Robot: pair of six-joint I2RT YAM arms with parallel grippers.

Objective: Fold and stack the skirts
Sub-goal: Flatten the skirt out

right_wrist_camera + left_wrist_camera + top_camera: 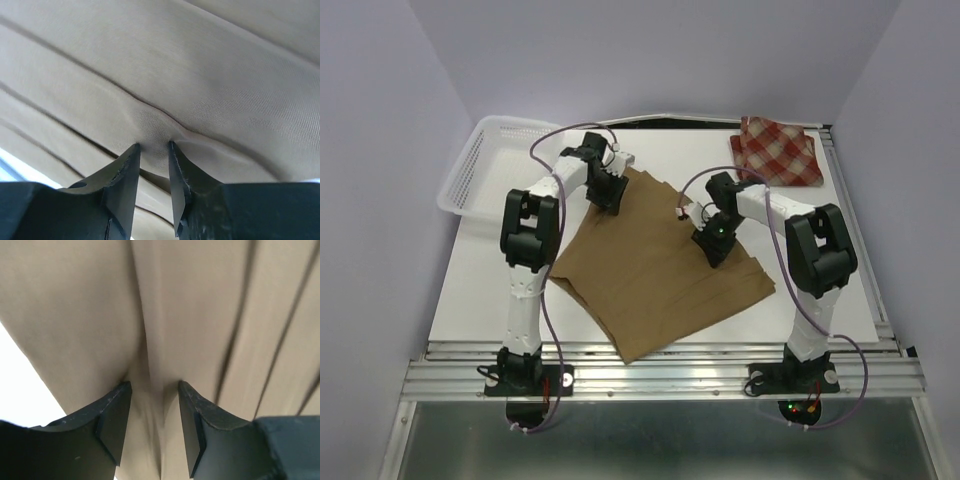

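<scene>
Lying spread across the middle of the worktop, the tan skirt carries both arms. The top view places the left end effector at the skirt's 11 o'clock edge and the right end effector toward its 2 o'clock side, but the jaws are hidden from above. Only that view takes in the folded plaid skirt, well apart at the worktop's 1 o'clock corner, and the basket at 10 o'clock. The left wrist view shows the jaws unclenched, straddling a raised ridge of tan cloth. The right wrist view shows the tips close together with a pucker of cloth gathered between them; whether they clamp it I cannot tell.
</scene>
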